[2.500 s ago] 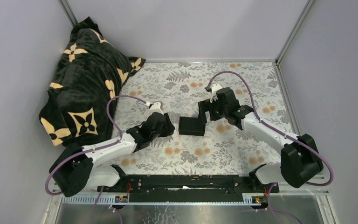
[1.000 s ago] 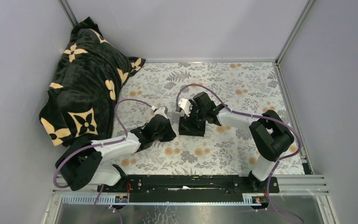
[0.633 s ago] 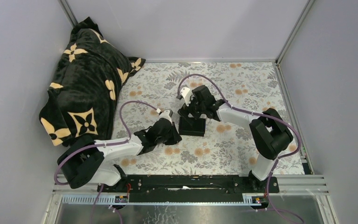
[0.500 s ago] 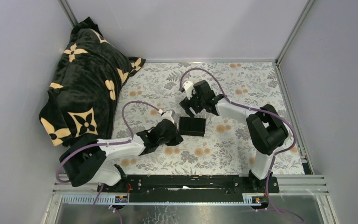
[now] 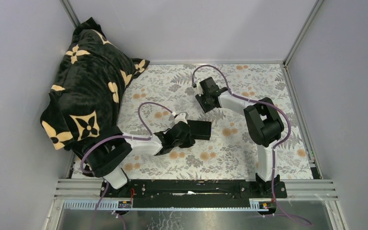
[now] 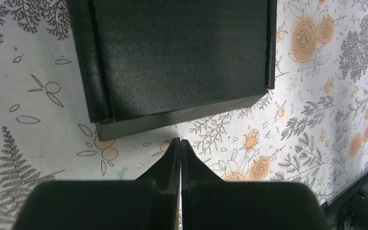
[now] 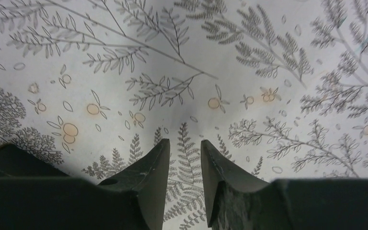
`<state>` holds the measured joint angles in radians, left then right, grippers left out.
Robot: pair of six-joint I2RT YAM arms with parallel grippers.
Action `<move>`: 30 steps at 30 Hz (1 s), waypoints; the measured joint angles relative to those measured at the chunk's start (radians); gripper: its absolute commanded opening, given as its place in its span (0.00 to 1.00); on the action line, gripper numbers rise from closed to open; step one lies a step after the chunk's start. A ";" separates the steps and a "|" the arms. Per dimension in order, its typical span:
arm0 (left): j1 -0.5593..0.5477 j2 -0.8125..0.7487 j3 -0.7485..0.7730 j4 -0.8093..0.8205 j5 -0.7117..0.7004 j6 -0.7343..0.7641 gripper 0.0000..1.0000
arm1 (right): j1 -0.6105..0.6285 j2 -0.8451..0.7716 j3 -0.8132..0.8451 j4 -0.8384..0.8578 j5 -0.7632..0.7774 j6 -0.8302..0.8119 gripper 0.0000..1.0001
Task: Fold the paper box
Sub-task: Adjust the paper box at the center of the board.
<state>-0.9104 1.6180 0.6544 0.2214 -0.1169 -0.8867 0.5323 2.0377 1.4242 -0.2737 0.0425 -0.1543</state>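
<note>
Both grippers are clear of the box (image 6: 182, 52). The left gripper (image 6: 180, 141), fingers together, sits just beside its edge. The right gripper (image 7: 185, 143), fingers slightly apart, hangs over the tabletop.

The top camera is looking down from above and behind both arms, from well back, taking in the whole floral tabletop (image 5: 220, 158) with the base rail (image 5: 191, 188) lying along the bottom of its view; the left wrist camera is facing steeply down from very near the surface, the left gripper (image 6: 179, 141) filling its lower edge and the paper box (image 6: 182, 52) lying just ahead; the right wrist camera is also pointing down from close range at the floral tabletop, the right gripper (image 7: 184, 143) showing at its lower edge; the top view is sharing the paper box and surrounding pattern with the left wrist view, and a farther patch of pattern with the right wrist view.
</note>
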 measured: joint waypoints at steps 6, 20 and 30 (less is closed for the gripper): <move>-0.001 0.048 0.023 0.031 -0.023 -0.005 0.00 | 0.001 -0.026 -0.077 0.013 -0.018 0.047 0.34; 0.011 0.094 0.068 0.037 -0.094 0.006 0.00 | 0.032 -0.254 -0.382 0.057 -0.032 0.085 0.31; 0.049 0.121 0.094 0.043 -0.126 0.032 0.00 | 0.115 -0.320 -0.441 0.014 0.047 0.095 0.30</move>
<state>-0.8616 1.7386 0.7483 0.2642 -0.2424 -0.8551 0.6472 1.7180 0.9833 -0.2592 0.0898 -0.0593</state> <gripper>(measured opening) 0.006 0.305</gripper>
